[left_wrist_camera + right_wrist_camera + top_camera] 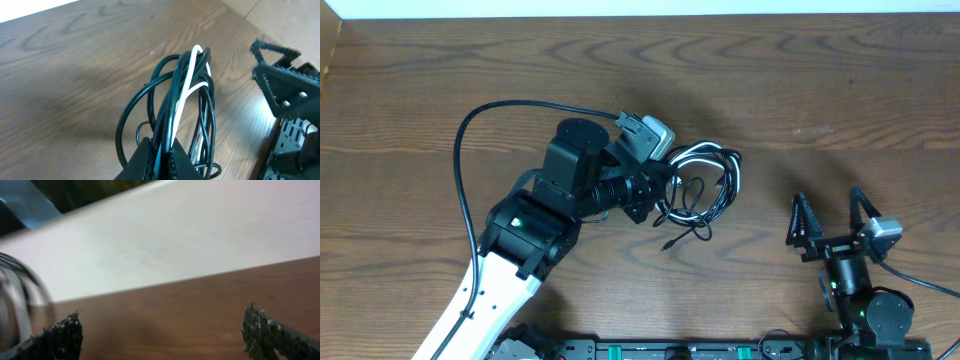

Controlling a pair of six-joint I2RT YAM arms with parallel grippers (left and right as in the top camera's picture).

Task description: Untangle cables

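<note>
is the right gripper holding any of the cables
No, the right gripper stands open and empty, well apart from the cables.

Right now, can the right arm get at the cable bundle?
Probably yes. Bare table lies between the open right tool and the cable bundle; the left tool grips it from the far side.

Black and white cords on brown grain

The cables (pixel 186 87) are showing mostly black, one white strand running through them; the table (pixel 820 80) around them is showing brown with darker wavy grain.
</note>
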